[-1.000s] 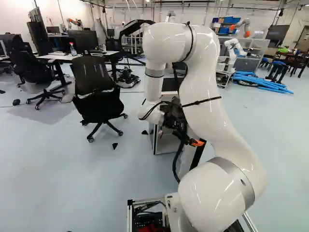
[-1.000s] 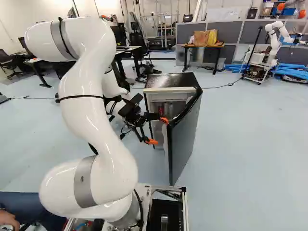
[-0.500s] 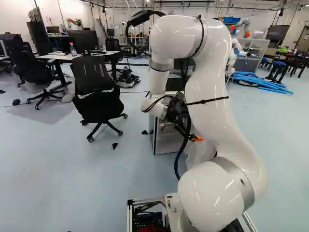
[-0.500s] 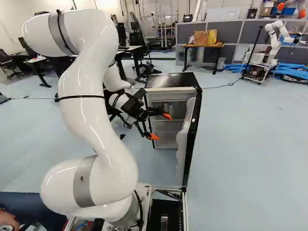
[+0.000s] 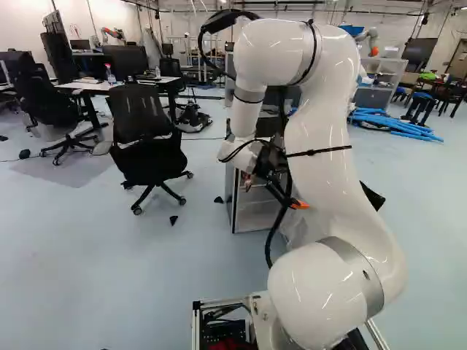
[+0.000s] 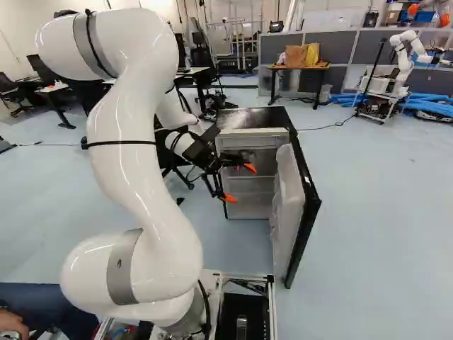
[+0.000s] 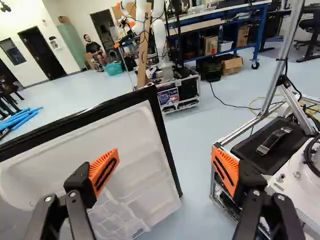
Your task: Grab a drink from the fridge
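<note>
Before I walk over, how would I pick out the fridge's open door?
In the right base view, find the big white arm, then the black-topped fridge ahead of it. The door stands open, right of the orange-padded gripper. Its white moulded inner face, edged in black, sets it apart from the grey partitions farther back.

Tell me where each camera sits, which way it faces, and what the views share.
Left base view: on the base, behind the arm and to its left, looking ahead at the fridge; the arm stands right of the middle.
Right base view: behind the arm, to its right, looking ahead; the arm stands left of the middle, the swung-open door beyond.
Wrist view: looks along the gripper, past its parted fingers, at the door's inner side and the base's black box.
Shared: both base views show fridge and arm; right base and wrist views, the door's inner side.
</note>
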